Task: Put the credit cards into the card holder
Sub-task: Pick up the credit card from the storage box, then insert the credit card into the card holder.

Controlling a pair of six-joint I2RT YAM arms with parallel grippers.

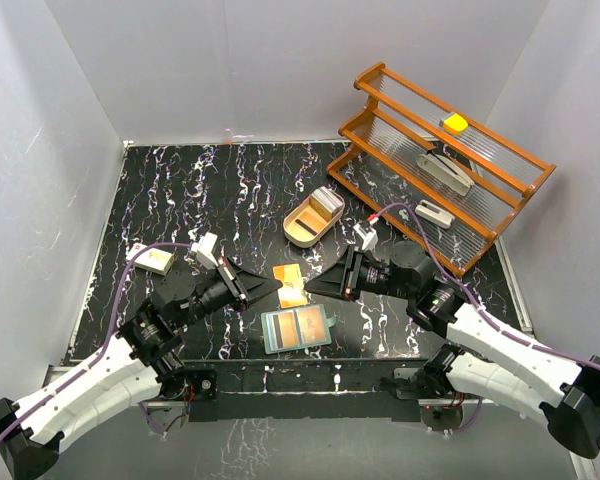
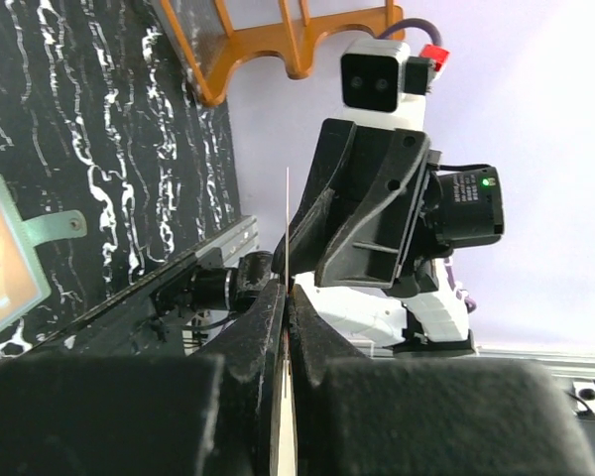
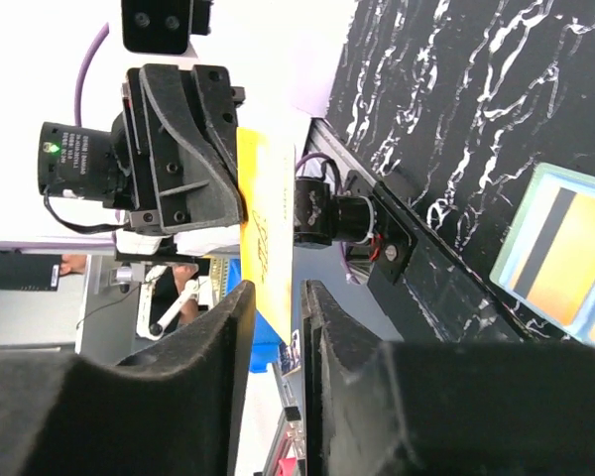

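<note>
Thin orange-tan plastic credit card (image 2: 287,208) seen edge-on in the left wrist view, its lower end buried inside the clamped left gripper (image 2: 288,290); muted teal-green bifold card holder (image 2: 5,260) cropped by both wrist views' edges.

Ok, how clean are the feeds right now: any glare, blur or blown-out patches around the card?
Top external: sharp, orange plastic card clearly visible with a bright glare patch on it. Left wrist: card only a thin edge-on line, left tool dark and soft-focus up close. Right wrist: card face brightly lit, white wall behind it blown out, right tool blurred in the foreground.
</note>
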